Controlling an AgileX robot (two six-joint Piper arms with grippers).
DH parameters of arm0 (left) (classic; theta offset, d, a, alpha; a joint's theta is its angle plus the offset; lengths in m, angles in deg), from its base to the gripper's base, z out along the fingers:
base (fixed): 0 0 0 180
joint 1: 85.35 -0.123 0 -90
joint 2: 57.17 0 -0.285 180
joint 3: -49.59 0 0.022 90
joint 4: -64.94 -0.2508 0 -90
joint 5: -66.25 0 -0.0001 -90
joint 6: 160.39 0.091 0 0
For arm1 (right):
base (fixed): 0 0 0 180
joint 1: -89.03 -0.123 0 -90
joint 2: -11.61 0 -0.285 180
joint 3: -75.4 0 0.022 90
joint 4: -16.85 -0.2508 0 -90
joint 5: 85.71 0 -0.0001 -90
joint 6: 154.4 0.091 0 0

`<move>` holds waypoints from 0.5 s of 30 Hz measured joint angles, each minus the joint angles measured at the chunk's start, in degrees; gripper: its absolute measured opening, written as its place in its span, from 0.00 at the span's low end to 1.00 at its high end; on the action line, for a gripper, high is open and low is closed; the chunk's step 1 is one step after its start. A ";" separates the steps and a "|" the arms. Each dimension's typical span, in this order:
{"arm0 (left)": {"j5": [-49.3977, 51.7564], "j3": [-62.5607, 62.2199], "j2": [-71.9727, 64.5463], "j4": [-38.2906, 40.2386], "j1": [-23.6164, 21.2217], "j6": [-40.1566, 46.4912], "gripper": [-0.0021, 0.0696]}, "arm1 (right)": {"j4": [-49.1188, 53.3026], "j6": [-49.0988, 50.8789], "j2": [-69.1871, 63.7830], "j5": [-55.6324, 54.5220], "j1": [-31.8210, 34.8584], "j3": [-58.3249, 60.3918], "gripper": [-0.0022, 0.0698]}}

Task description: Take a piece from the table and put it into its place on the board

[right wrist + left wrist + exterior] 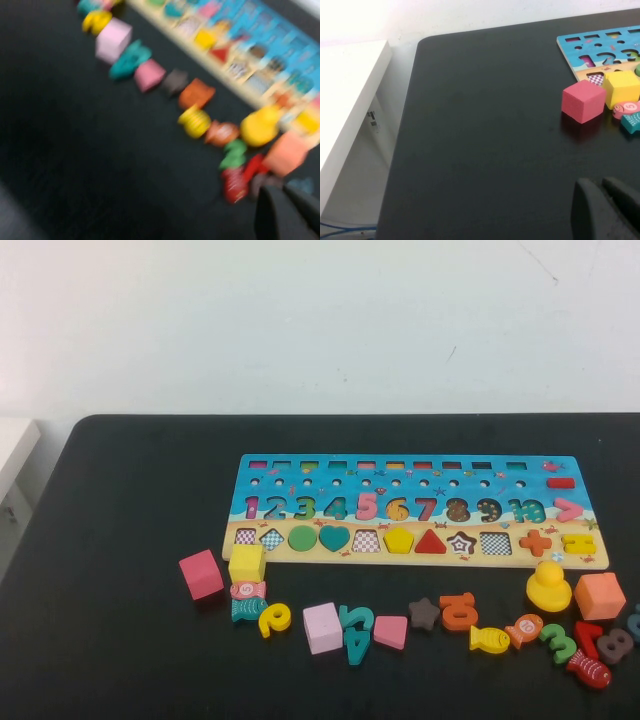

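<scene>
Yellow pentagon [398,539] under board [300,550] numeral 6

You're looking at a black bench [130,640] with rounded corners. On it lies the long board [410,510], far side of the middle. Along the board's near edge sit loose pieces: a pink cube [201,574], yellow cube [247,563], lilac cube [322,627], yellow duck [548,587] and orange cube [599,596].

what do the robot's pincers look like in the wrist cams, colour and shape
Only a little shows. In the left wrist view the left pincer appears as two dark, matte black fingers with rounded tips, at the picture's edge over the black table. In the right wrist view the right pincer looks similarly dark and blurred. No cables or markings are visible on the pincers.
</scene>
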 joint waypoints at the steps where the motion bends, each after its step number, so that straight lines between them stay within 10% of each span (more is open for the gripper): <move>1: 0.00 0.00 0.00 0.00 0.00 0.00 0.03 | 0.00 -0.85 1.54 -2.31 1.67 1.32 0.06; 15: 0.00 0.00 0.00 0.00 0.00 0.00 0.03 | 1.09 -3.76 24.16 -30.37 30.67 30.36 0.06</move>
